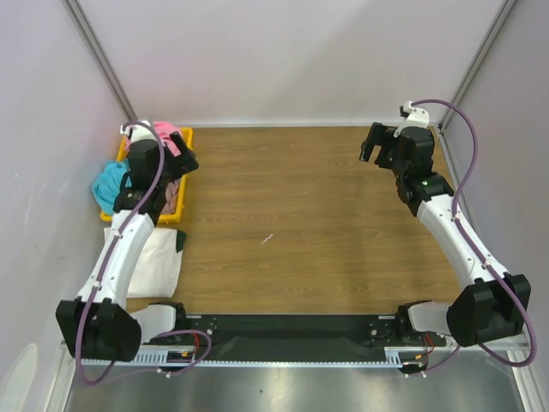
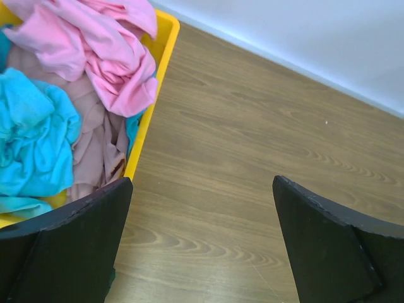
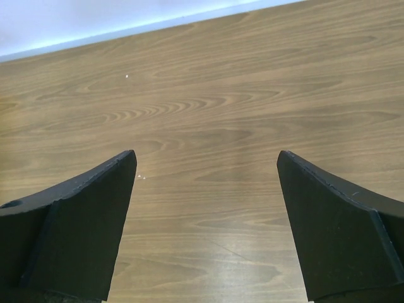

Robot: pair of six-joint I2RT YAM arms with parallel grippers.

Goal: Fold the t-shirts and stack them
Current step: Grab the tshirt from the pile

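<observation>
Spread wide and empty, the left end effector (image 2: 202, 246) hovers at the yellow tray (image 2: 158, 69), whose wall blocks a low reach for the pink t-shirt (image 2: 120, 57) heaped on the turquoise t-shirt (image 2: 31, 139) and brown-pink t-shirt (image 2: 95, 148). The cream-white t-shirt (image 1: 159, 257) lies on the surface (image 1: 300, 215) beside the tray; the right end effector (image 3: 205, 221), also apart, waits well away

bright, even light, faint soft shadows, pale sheen on the wooden table (image 3: 208, 249), wrist views crisp
</observation>
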